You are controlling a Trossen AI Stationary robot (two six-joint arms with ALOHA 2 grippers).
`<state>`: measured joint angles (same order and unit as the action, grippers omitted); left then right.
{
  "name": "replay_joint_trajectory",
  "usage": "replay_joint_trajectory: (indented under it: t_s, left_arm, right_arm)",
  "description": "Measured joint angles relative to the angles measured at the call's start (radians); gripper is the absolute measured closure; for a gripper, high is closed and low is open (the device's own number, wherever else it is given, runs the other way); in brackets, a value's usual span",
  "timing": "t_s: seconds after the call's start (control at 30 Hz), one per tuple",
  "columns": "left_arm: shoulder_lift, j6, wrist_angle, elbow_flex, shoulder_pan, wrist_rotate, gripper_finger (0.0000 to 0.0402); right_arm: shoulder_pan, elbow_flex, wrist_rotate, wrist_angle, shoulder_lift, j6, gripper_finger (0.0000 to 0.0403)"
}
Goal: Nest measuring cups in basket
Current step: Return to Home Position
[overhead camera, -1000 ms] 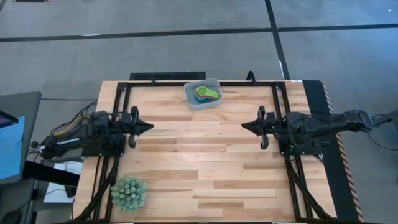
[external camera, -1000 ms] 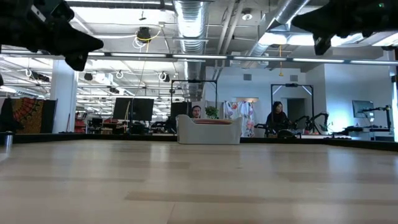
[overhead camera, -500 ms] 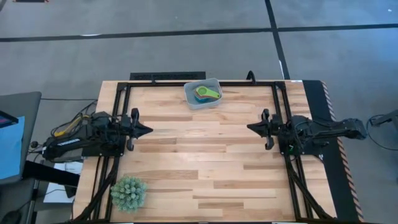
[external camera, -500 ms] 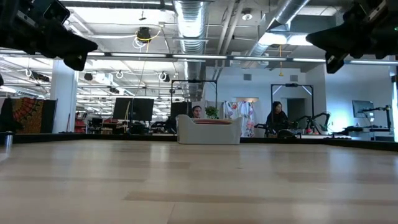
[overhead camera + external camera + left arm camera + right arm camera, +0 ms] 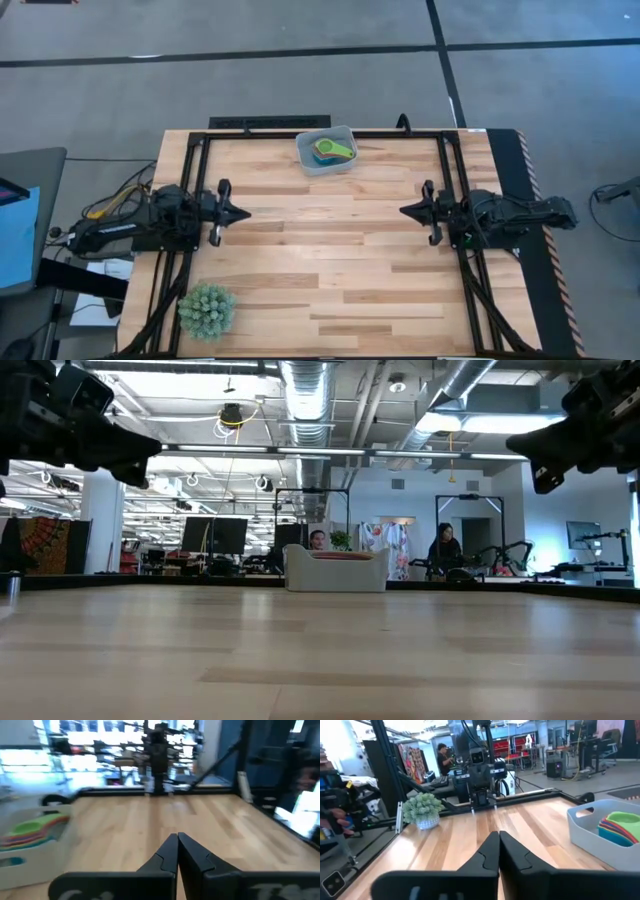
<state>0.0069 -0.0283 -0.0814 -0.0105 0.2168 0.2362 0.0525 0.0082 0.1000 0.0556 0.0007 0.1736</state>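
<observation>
Pale planked wooden table (image 5: pixel 320 250) — plastic measuring cups (image 5: pixel 333 151) nested in rounded basket (image 5: pixel 312 168).

Left gripper (image 5: pixel 243 212) hovers at left, fingers together; right gripper (image 5: pixel 405 212) mirrors it

Green-topped, perhaps rainbow-layered cups (image 5: pixel 334 150); pale grey basket (image 5: pixel 305 158)

The basket (image 5: pixel 304 152) stood on the table (image 5: pixel 330 262) at the middle of its far edge, with the measuring cups (image 5: pixel 333 151) nested inside it, while the left gripper (image 5: pixel 243 212) hung nearer and left of the basket, the right gripper (image 5: pixel 405 212) nearer and right of it, and the spiky plant (image 5: pixel 207 309) sat well apart from it, nearest and leftmost.
</observation>
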Motion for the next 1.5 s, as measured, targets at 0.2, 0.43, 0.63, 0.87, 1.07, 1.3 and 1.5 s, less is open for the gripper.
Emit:
replay_joint_trajectory:
  t_s: [0.2, 0.43, 0.63, 0.87, 1.07, 1.3, 1.5]
  left_arm:
    - [-0.005, -0.008, 0.014, 0.000, -0.004, -0.067, 0.0401]
    - [0.006, -0.041, 0.037, 0.001, -0.004, -0.175, 0.0401]
    - [0.006, -0.044, 0.049, 0.002, -0.004, -0.240, 0.0401]
    - [0.006, -0.045, 0.050, 0.002, -0.004, -0.249, 0.0401]
    - [0.006, -0.047, 0.050, 0.003, -0.004, -0.249, 0.0401]
    - [0.006, -0.047, 0.050, 0.003, -0.004, -0.248, 0.0401]
    - [0.006, -0.047, 0.051, 0.004, -0.004, -0.248, 0.0401]
  right_arm:
    - [-0.001, 0.000, 0.001, -0.009, 0.001, 0.053, 0.0357]
    - [-0.001, -0.001, 0.002, -0.011, 0.001, 0.070, 0.0355]
    - [-0.008, -0.002, 0.190, 0.040, 0.007, 0.337, 0.0356]
    - [-0.037, 0.002, 0.422, 0.040, 0.005, 0.752, 0.0355]
    - [-0.041, 0.003, 0.422, 0.040, 0.004, 0.761, 0.0356]
    - [-0.041, 0.003, 0.422, 0.040, 0.004, 0.761, 0.0356]
    - [-0.041, 0.004, 0.422, 0.040, 0.004, 0.761, 0.0356]
